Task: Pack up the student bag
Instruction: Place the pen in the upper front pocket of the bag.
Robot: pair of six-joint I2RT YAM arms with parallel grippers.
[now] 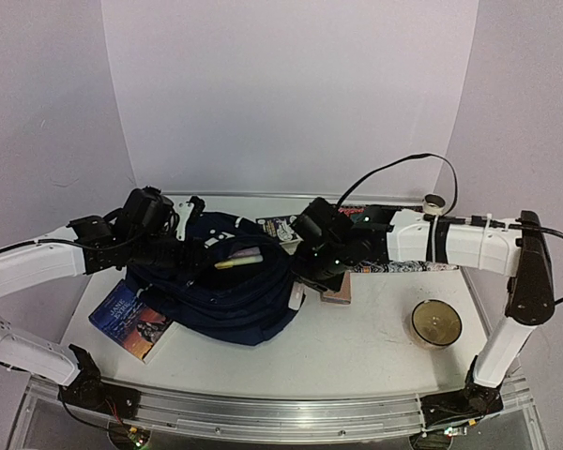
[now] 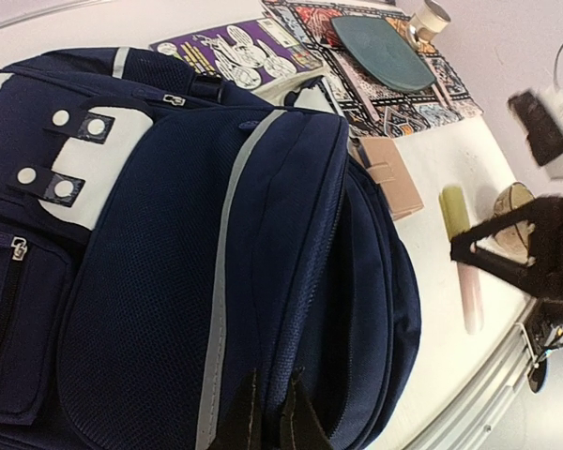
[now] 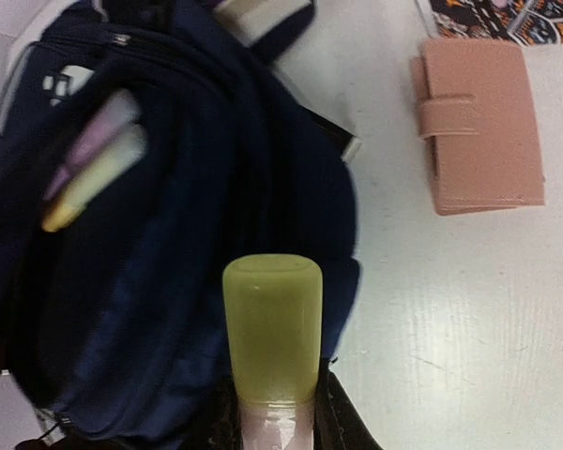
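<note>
Gripping a marker (image 3: 272,328) by its pink barrel, our right gripper (image 3: 272,417) is clenching it with the yellow-green cap pointing out past the fingertips. Our left gripper (image 2: 270,401) is pinching shut on a fold of the backpack (image 2: 169,281), apparently at the lip of an opening. The bag is lying directly below and ahead of both sets of fingers.

We are judging the step in hand as slipping the marker into the pocket where two pens (image 3: 94,159) are lying, ahead and left of the right fingertips. Doing it well is calling for aiming the cap along the slot, with the left pinch holding the lip up. We are planning on releasing only once the cap is past the zipper edge.

A pink wallet (image 3: 479,131) is sitting ahead and right of the fingers, apart from the bag. The table (image 3: 432,328) on that side is offering room for swinging out.
</note>
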